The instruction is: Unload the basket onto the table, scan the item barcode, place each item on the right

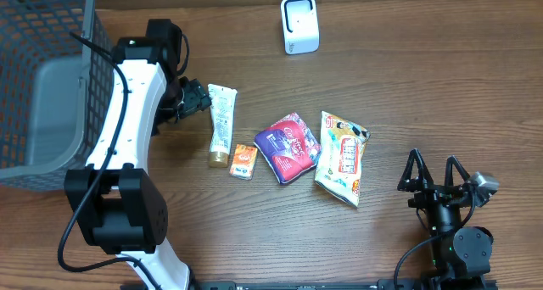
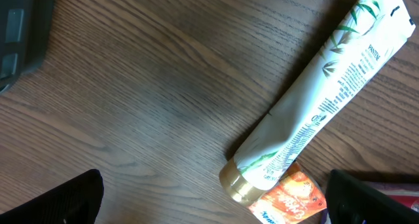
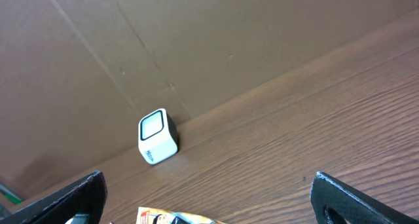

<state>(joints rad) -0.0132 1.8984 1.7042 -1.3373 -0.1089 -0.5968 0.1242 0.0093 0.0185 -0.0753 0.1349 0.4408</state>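
Note:
Four items lie in a row mid-table: a white tube [image 1: 221,125] with a gold cap, a small orange box [image 1: 243,161], a purple pouch [image 1: 289,146] and a yellow snack bag [image 1: 342,157]. No barcode can be made out on any of them. The white scanner [image 1: 299,25] stands at the back. My left gripper [image 1: 199,97] hovers open just left of the tube's upper end. In the left wrist view the tube [image 2: 321,99] and orange box [image 2: 288,199] lie between the spread jaws of that gripper [image 2: 219,201]. My right gripper [image 1: 434,173] is open and empty at the front right.
A grey mesh basket [image 1: 42,69] fills the back left corner, and its edge shows in the left wrist view [image 2: 19,34]. The right wrist view shows the scanner [image 3: 158,145] against a brown wall, with the snack bag's corner [image 3: 170,218] at the bottom.

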